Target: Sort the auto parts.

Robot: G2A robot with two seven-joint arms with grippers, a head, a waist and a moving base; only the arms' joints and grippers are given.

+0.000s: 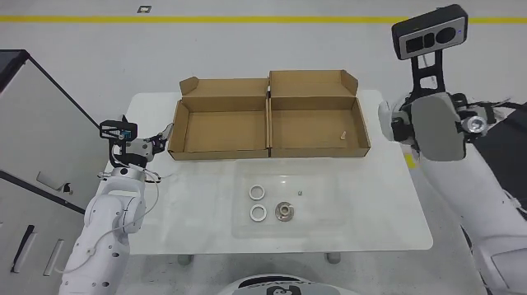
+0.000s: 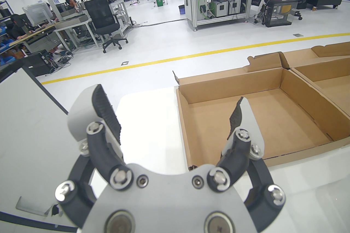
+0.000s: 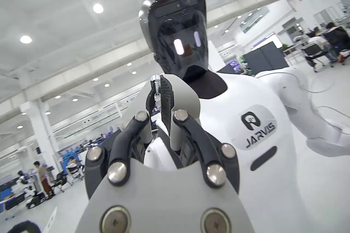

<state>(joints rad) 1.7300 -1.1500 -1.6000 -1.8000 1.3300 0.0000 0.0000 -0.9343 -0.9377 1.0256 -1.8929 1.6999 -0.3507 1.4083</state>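
- Two white plastic rings (image 1: 258,190) and a round metal hub (image 1: 285,210) lie on the white table (image 1: 370,213).
- Left gripper (image 2: 169,108) is spread wide and empty, beside the brown cardboard box (image 1: 221,133).
- Right gripper (image 3: 158,89) — off the table's right side — pinches a small threaded metal bolt (image 3: 156,85).

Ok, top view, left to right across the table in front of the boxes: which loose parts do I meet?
First the far white ring and near white ring together, then the round metal part, then the tiny pale part.
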